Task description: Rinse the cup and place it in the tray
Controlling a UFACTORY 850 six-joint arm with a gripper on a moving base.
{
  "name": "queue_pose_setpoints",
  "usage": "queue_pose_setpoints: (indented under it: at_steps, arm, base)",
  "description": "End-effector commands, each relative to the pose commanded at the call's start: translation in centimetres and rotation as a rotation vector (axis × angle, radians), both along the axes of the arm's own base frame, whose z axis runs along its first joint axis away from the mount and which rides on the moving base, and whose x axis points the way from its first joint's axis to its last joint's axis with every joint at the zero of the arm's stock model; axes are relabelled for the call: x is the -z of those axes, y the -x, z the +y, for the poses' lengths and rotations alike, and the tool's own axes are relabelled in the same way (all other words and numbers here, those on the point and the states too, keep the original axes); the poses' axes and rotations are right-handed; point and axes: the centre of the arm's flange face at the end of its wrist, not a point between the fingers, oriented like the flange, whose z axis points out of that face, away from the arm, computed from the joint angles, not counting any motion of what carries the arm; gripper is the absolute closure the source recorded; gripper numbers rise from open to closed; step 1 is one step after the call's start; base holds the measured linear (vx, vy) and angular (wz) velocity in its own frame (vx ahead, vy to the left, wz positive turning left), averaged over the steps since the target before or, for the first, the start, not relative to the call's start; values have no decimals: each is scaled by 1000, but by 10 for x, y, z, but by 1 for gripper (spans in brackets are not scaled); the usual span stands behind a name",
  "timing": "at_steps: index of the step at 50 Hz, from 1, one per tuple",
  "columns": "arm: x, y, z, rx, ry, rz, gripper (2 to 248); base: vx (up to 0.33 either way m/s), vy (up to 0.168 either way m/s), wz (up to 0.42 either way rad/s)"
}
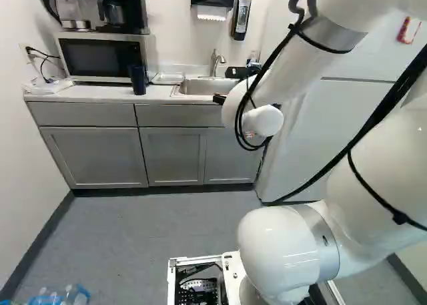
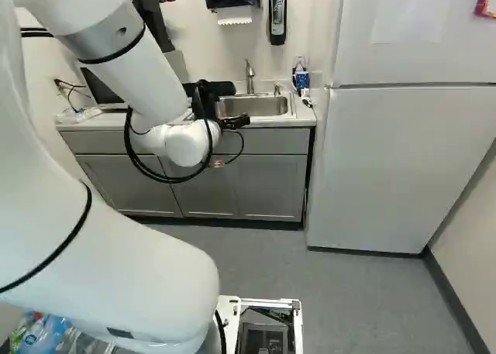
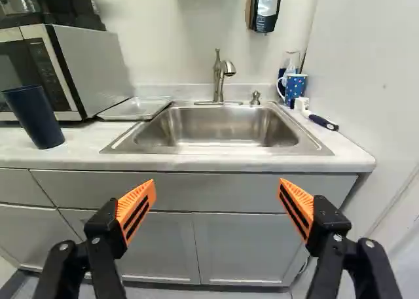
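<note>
My gripper [image 2: 229, 106] is held out in front of the sink counter in the right base view. In the wrist view the gripper [image 3: 217, 194] is open, its orange pads wide apart with nothing between them. A dark blue cup [image 3: 36, 116] stands upright on the counter in front of the microwave; it also shows in the left base view as a dark cup [image 1: 138, 80]. A shallow clear tray [image 3: 136, 108] lies on the counter between microwave and sink. The steel sink [image 3: 219, 127] lies ahead of the gripper, beyond the counter edge, with a faucet [image 3: 220, 76] behind it.
Beside the sink, near the fridge [image 2: 403, 168], stand a blue patterned mug [image 3: 295, 87] and a brush [image 3: 321, 121]. The microwave [image 1: 103, 58] carries coffee makers. Soap and towel dispensers hang above the sink. Bottles [image 1: 67, 297] lie low at the left of the left base view.
</note>
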Motion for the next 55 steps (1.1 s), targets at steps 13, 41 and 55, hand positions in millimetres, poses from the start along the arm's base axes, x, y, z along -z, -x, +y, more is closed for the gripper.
queue_pose_setpoints:
  at_steps: [13,41,55]
  arm:
    - [-14,-8,0,0,0,-30,3]
    - [-43,-25,0,0,0,-93,3]
    - [-58,-34,0,0,0,-123,3]
  base:
    - [0,0,0]
    - [0,0,0]
    - [0,0,0]
